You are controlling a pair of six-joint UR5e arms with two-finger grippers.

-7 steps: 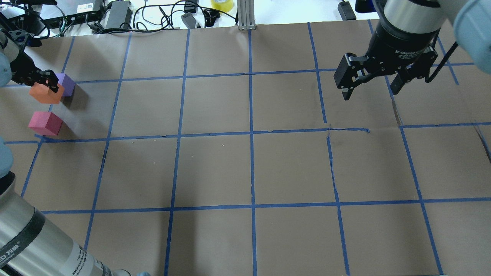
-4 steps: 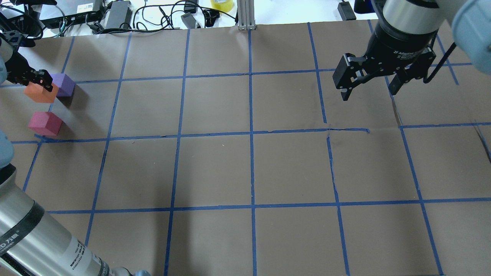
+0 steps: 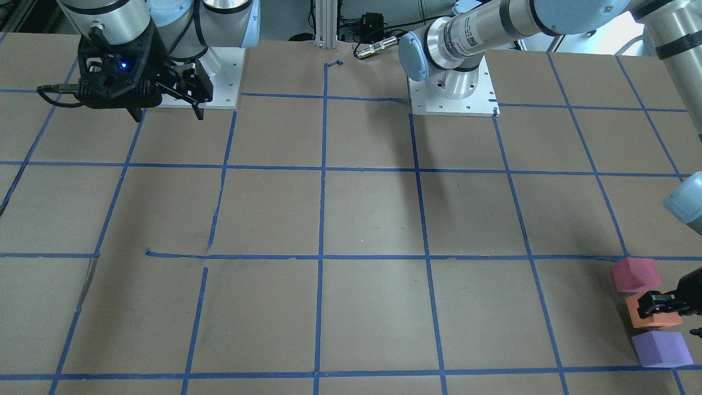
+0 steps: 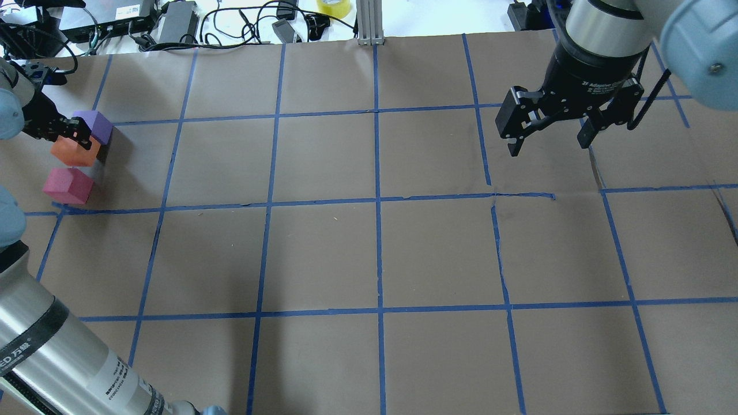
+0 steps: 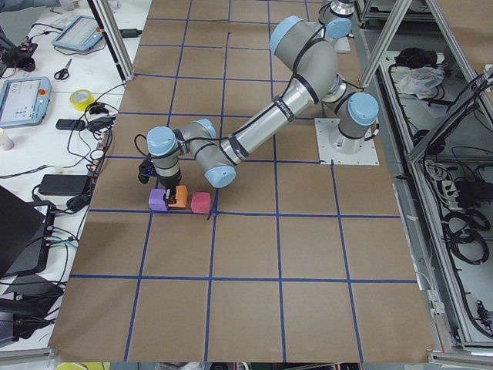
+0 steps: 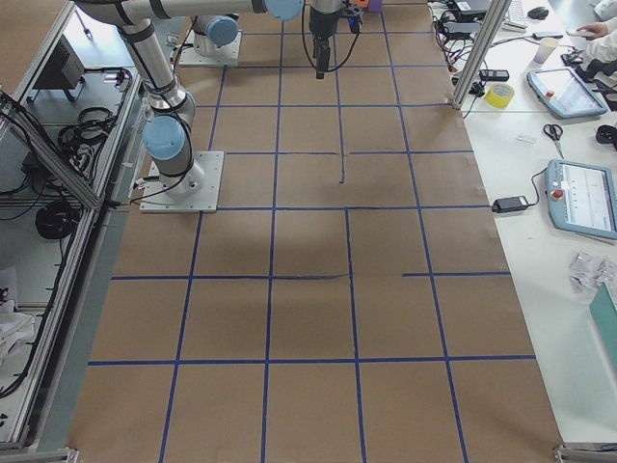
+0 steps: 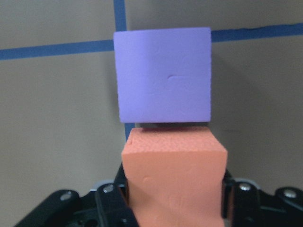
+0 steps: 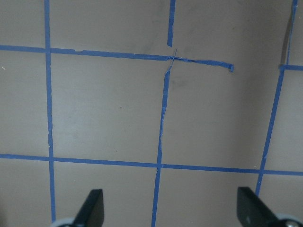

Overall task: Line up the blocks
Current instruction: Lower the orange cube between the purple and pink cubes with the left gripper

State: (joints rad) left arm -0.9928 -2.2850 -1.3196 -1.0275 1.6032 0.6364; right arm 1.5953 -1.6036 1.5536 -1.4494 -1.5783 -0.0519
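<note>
**Orange block gripped between its two neighbours**

The left gripper (image 7: pixel 175 191) is closed on the orange block (image 7: pixel 174 172), with one finger pressed against each side face. Whether that block rests on the table (image 4: pixel 323 253) cannot be told. Its top face is seen level, and its edges are squared with the blue tape lines of the grid.

The purple block (image 7: pixel 163 75) is found just beyond the orange block, on the side away from the robot. Only a thin dark gap is seen between them, and its faces are turned the same way.

The pinkish red block (image 4: pixel 68 185) is set just beside the orange block on the side toward the robot. It lies slightly apart and is turned a little off the tape lines.

A short row is formed by the three, with the orange block in the middle. The row's long axis runs from the robot toward the far edge of the table, leaning slightly in the overhead view.

The right gripper (image 4: pixel 548 147) is held well apart from the orange block, across the table. It is above the paper, with its fingers spread wide and nothing between them.
</note>
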